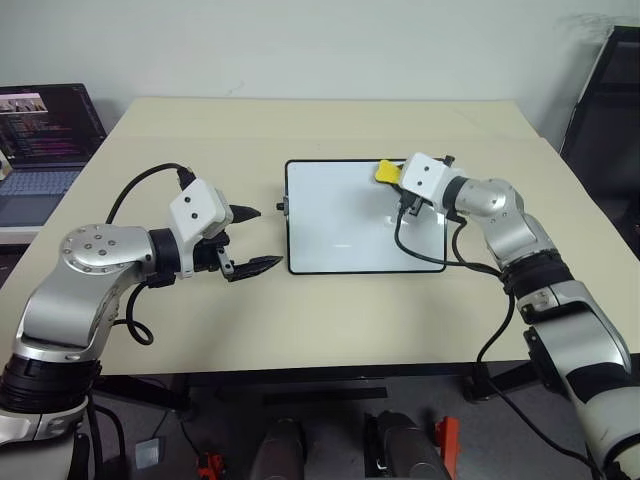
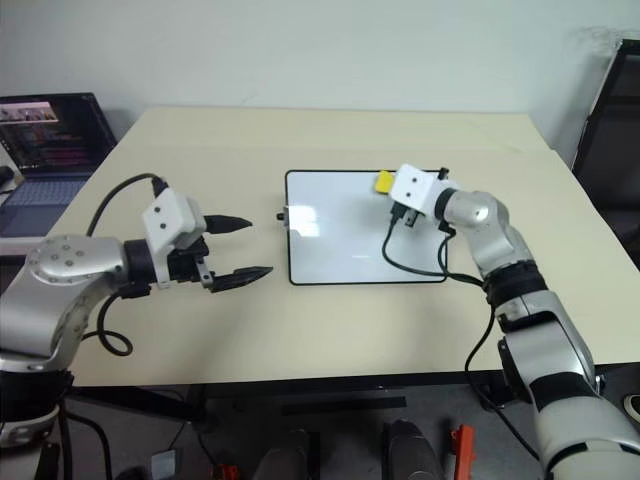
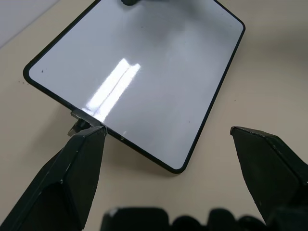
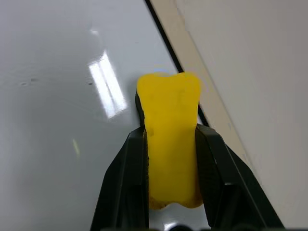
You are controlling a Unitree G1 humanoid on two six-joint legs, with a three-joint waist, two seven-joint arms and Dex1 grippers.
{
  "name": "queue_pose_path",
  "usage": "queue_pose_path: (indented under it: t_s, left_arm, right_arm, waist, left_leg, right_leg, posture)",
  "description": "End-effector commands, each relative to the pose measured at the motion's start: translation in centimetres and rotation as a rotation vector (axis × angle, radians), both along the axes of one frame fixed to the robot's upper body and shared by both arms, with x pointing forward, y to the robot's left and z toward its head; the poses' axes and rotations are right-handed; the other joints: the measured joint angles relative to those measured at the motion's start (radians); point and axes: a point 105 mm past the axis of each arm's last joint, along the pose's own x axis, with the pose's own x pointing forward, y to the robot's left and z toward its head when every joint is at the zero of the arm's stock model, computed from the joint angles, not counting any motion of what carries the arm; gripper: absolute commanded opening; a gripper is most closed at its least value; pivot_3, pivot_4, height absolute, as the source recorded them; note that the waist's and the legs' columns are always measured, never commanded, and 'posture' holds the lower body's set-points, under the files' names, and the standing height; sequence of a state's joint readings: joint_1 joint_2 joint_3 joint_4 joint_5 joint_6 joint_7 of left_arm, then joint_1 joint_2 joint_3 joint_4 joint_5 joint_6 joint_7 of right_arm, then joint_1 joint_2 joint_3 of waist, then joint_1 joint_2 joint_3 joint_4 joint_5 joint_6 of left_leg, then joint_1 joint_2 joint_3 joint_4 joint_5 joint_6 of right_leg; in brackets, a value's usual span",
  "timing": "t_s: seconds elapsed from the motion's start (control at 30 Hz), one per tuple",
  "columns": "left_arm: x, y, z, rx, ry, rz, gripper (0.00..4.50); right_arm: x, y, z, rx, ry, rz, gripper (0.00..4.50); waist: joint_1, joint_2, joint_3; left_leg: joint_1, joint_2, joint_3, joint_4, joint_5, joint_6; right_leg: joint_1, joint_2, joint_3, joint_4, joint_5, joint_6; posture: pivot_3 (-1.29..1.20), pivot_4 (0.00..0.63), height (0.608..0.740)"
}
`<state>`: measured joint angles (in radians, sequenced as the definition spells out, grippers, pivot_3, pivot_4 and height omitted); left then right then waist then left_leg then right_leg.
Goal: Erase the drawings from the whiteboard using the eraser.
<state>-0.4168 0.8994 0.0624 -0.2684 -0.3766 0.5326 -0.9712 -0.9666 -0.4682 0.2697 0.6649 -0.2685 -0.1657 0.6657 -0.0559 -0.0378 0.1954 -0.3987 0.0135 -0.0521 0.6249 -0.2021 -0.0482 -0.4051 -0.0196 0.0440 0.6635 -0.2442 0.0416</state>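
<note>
The whiteboard (image 1: pixel 340 225) lies flat in the middle of the beige table (image 1: pixel 300 320), black frame all round, a little knob on its left edge, and its glossy face looks blank from up here, with just a glare streak across it. Over on the right, the right gripper (image 4: pixel 169 139) has the yellow eraser (image 1: pixel 388 172) squeezed firmly between its two black fingers, the soft block pinched in at the waist and bulging out past the tips. That eraser sits at the board's far edge, right of the middle, right beside the black frame there; whether it actually touches the surface I cannot tell. A black cable loops from that wrist down across the board's right side. On the other side, the left gripper (image 1: pixel 250 240) hangs just off the board's left edge, fingers spread wide with nothing between them, one fingertip (image 3: pixel 94 137) close by the side knob. At the far left edge of the table area stands an open laptop (image 1: pixel 45 130), screen lit
</note>
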Motion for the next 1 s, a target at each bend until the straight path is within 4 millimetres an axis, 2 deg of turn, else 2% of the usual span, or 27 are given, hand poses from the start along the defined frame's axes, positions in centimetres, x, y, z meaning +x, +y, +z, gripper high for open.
queue_pose_path:
  t_s: [0.03,0.1,0.17,0.23,0.33,0.5,0.57,0.6,0.67,0.8,0.87,0.93,1.0]
  left_arm:
    - [-0.1,-0.2,1.3,0.005,-0.053,-0.011,4.5]
    - [-0.1,-0.3,1.5,0.004,-0.056,-0.016,4.5]
    - [-0.1,-0.4,1.5,0.004,-0.058,-0.019,4.5]
    - [0.0,-0.4,1.5,0.004,-0.059,-0.02,4.5]
    - [0.0,-0.5,1.7,0.004,-0.062,-0.023,4.5]
    - [0.0,-0.6,1.7,0.002,-0.064,-0.027,4.5]
    - [0.0,-0.6,1.8,0.001,-0.064,-0.028,4.5]
    - [0.0,-0.6,1.8,-0.002,-0.065,-0.028,4.5]
    - [-0.1,-0.6,1.9,-0.016,-0.066,-0.028,4.5]
    - [-0.3,-0.8,2.2,-0.045,-0.061,-0.042,4.5]
    - [-0.6,-1.6,2.2,-0.063,-0.045,-0.074,4.5]
    - [-0.8,-2.8,2.1,-0.093,-0.031,-0.118,4.5]
    - [-0.9,-4.7,1.8,-0.122,-0.021,-0.182,4.5]
  right_arm:
    - [-1.6,-0.4,-3.6,-0.024,0.148,0.066,0.98]
    - [-2.6,-0.5,-5.3,-0.003,0.238,0.095,0.98]
    - [-4.2,-1.2,-8.3,-0.069,0.362,0.124,0.98]
    - [-5.4,-1.7,-9.9,-0.111,0.448,0.131,0.98]
    - [-6.2,-1.7,-10.4,-0.099,0.493,0.132,0.98]
    - [-6.3,-1.5,-9.9,-0.093,0.479,0.131,0.98]
    - [-6.2,-1.4,-8.9,-0.077,0.452,0.147,0.98]
    - [-6.2,-1.2,-7.6,-0.046,0.43,0.16,0.98]
    - [-6.4,-1.2,-4.4,0.021,0.373,0.183,0.98]
    - [-8.4,-1.1,2.7,0.236,0.3,0.271,0.98]
    - [-8.6,-2.7,6.2,0.364,0.258,0.242,0.98]
    - [-8.0,-5.4,7.8,0.427,0.216,0.153,0.98]
    - [-6.5,-9.3,8.6,0.488,0.164,-0.007,0.98]
  waist:
    - [0.0,0.0,0.0]
    - [0.0,0.0,0.0]
    - [0.0,0.0,0.0]
    - [0.0,0.0,0.0]
    - [-0.001,0.0,0.0]
    - [-0.001,0.0,0.0]
    - [-0.001,0.0,0.0]
    - [0.0,0.0,0.0]
    - [0.001,0.0,0.0]
    - [0.007,0.003,0.003]
    - [0.007,0.003,0.003]
    - [0.01,0.003,0.003]
    - [0.022,0.003,0.002]
  left_leg:
    - [0.0,0.0,0.0,0.0,0.0,0.0]
    - [0.001,0.0,0.0,0.001,0.0,0.0]
    - [0.001,0.0,0.0,0.002,0.0,0.0]
    - [0.001,0.0,0.0,0.002,0.0,0.0]
    - [0.002,0.0,0.0,0.004,0.0,0.0]
    - [0.003,0.0,0.001,0.004,0.002,0.002]
    - [0.002,0.0,0.001,0.004,0.002,0.002]
    - [0.002,0.0,0.001,0.004,0.002,0.002]
    - [0.0,0.0,0.001,0.003,0.002,0.002]
    - [-0.003,0.0,0.0,0.002,0.002,0.002]
    - [-0.003,0.0,0.0,0.001,0.001,0.002]
    - [-0.003,0.0,-0.001,0.0,0.001,0.002]
    - [-0.003,0.0,-0.001,0.0,0.001,0.002]
  right_leg:
    - [0.0,0.0,0.0,0.0,0.0,0.0]
    - [0.001,0.0,0.0,0.001,0.0,0.0]
    - [0.001,0.0,0.0,0.001,0.001,0.001]
    - [0.002,0.0,0.0,0.001,0.001,0.001]
    - [0.002,0.0,0.001,0.001,0.0,-0.003]
    - [0.002,0.001,0.001,0.001,0.001,-0.005]
    - [0.002,0.001,0.001,0.001,0.001,-0.005]
    - [0.002,0.0,0.001,0.001,0.001,-0.005]
    - [0.0,0.0,0.001,0.0,0.001,-0.005]
    - [-0.003,0.0,0.0,-0.001,0.004,0.002]
    - [-0.003,0.0,0.0,-0.001,0.002,0.001]
    - [-0.003,0.0,-0.001,-0.001,0.002,0.001]
    - [-0.002,0.0,-0.001,-0.002,0.002,0.001]
  posture:
    - [0.0,0.15,0.74]
    - [0.0,0.15,0.74]
    - [0.0,0.15,0.74]
    - [0.0,0.15,0.74]
    - [0.0,0.15,0.74]
    - [0.0,0.15,0.74]
    - [0.0,0.15,0.74]
    - [0.0,0.15,0.74]
    - [0.0,0.15,0.74]
    - [0.0,0.15,0.74]
    - [0.0,0.15,0.74]
    - [0.0,0.15,0.74]
    - [0.0,0.15,0.74]
